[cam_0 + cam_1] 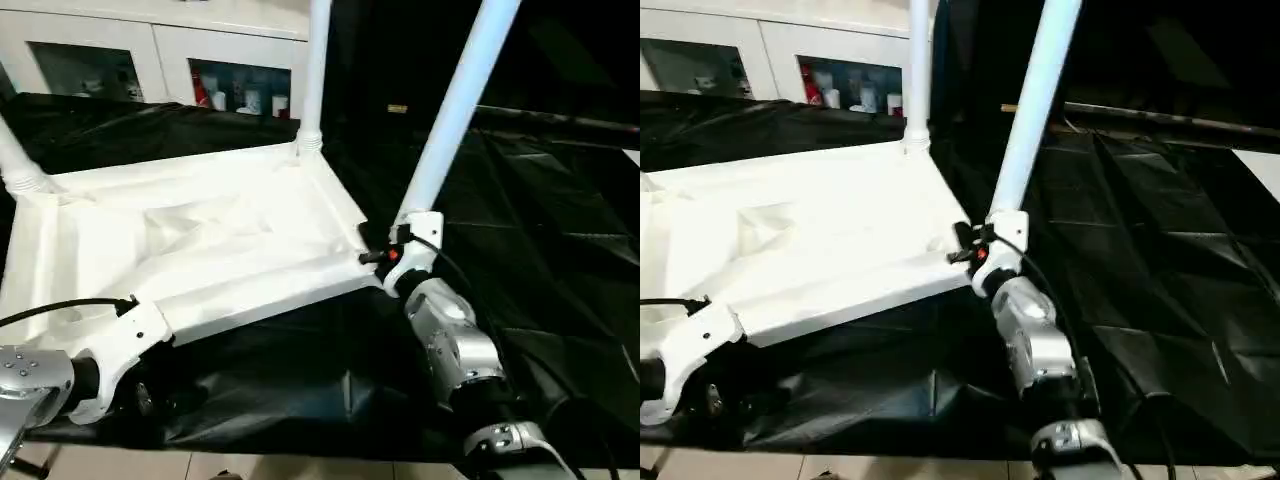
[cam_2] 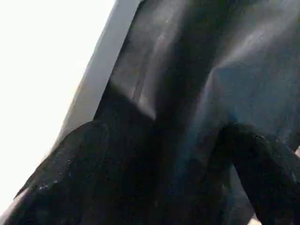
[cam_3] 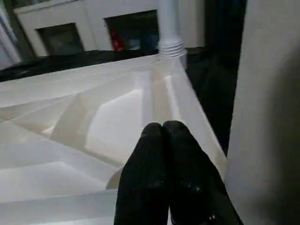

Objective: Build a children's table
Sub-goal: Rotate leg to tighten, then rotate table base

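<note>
One black-draped table (white cabinet behind)

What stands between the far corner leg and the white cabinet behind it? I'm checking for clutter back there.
In the left eye view, just black drape lies between that leg and the cabinet; nothing sits on it.

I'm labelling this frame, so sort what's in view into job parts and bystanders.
Job:
- tabletop, upside down
- far-corner leg, upright in its socket
- near-right leg, leaning
- far-left leg
- right gripper, shut, empty

Bystanders:
- black-draped table
- glass-door cabinet
</note>
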Tool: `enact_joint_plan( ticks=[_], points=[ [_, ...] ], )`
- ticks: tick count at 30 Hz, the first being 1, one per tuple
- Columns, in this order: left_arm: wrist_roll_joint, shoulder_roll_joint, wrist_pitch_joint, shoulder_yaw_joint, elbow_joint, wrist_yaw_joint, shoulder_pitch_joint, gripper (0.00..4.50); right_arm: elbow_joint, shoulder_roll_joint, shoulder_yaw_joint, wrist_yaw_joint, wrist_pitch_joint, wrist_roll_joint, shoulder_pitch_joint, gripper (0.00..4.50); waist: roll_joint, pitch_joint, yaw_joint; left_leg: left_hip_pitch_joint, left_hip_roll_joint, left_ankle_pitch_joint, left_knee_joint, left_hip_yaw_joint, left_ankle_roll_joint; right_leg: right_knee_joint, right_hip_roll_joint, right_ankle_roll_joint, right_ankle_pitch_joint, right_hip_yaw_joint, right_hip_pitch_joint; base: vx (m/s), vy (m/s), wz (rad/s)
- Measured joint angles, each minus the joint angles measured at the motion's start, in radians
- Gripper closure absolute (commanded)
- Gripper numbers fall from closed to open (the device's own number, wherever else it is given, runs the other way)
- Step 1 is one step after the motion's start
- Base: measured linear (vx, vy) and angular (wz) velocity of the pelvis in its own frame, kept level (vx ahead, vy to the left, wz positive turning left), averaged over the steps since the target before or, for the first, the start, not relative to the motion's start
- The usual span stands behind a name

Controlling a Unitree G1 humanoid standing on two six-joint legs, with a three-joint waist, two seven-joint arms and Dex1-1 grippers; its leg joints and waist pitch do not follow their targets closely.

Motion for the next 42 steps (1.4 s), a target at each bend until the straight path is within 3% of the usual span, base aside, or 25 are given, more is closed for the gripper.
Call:
enact_joint_plan(
  ticks=[5,11,15,22,26,31,37,39,42],
  points=[
    [-0.009,-0.003,-0.028,0.0,0.0,0.001,0.006,0.0,0.078,-0.06,-0.052,-0.032,-0.043,-0.001,-0.04,4.45,0.0,0.0,0.016,-0.001,0.0,0.0,0.007,-0.001,0.0,0.005,-0.001,0.0,0.0,0.001,0.001,0.0,0.0,0.0],
    [-0.073,-0.045,-0.049,0.035,-0.008,-0.001,0.008,0.0,0.179,-0.129,-0.116,-0.062,-0.087,0.0,-0.088,4.45,-0.001,0.0,0.014,-0.001,0.0,0.0,0.013,-0.003,0.0,0.009,-0.001,0.002,0.002,0.002,0.001,0.0,0.0,0.0],
    [-0.112,-0.051,-0.067,0.084,-0.03,-0.01,0.045,0.0,0.241,-0.153,-0.126,-0.082,-0.118,-0.001,-0.112,4.45,-0.001,0.0,0.013,-0.001,0.0,0.0,0.013,-0.003,0.0,0.01,-0.001,0.002,0.002,0.001,0.001,0.0,0.0,0.0],
    [-0.203,-0.053,-0.038,0.225,-0.07,-0.058,0.237,0.0,0.307,-0.181,-0.143,-0.101,-0.142,-0.014,-0.142,4.45,-0.002,-0.001,0.009,-0.003,0.0,0.0,0.014,-0.002,0.0,0.009,0.0,0.003,0.002,0.002,0.0,0.0,0.0,0.0],
    [-0.248,-0.054,-0.033,0.305,-0.07,-0.099,0.298,0.0,0.301,-0.179,-0.138,-0.062,-0.142,-0.013,-0.136,4.45,-0.002,-0.001,0.003,-0.003,0.001,0.0,0.013,-0.002,0.001,0.009,0.001,0.006,0.0,0.002,-0.001,0.0,0.0,0.0],
    [-0.29,-0.067,-0.08,0.439,-0.005,-0.155,0.378,0.0,0.2,-0.149,-0.098,0.032,-0.128,-0.004,-0.053,4.45,-0.003,-0.001,-0.013,-0.003,0.004,0.0,0.013,-0.003,0.001,0.008,0.003,0.007,-0.001,0.002,-0.001,0.0,0.0,0.0],
    [-0.373,-0.102,-0.179,0.642,0.147,-0.211,0.354,0.0,-0.055,-0.161,0.047,0.246,-0.05,0.012,0.149,4.45,-0.002,0.0,-0.011,-0.002,0.007,-0.001,0.013,-0.003,0.001,0.006,0.007,0.007,-0.001,0.003,0.0,0.0,0.0,0.0],
    [-0.404,-0.099,-0.185,0.687,0.171,-0.228,0.339,0.0,-0.077,-0.171,0.058,0.25,-0.036,0.005,0.173,4.45,-0.001,0.0,-0.009,-0.001,0.007,-0.001,0.013,-0.003,0.0,0.006,0.007,0.006,0.0,0.003,0.001,0.0,0.0,0.0],
    [-0.461,-0.098,-0.17,0.728,0.187,-0.231,0.286,0.0,-0.071,-0.184,0.029,0.178,-0.035,-0.02,0.177,4.45,-0.005,-0.001,-0.006,0.003,0.007,-0.001,0.013,-0.003,0.0,0.005,0.007,0.006,0.0,0.003,0.003,0.0,0.0,0.0]
  ],
)
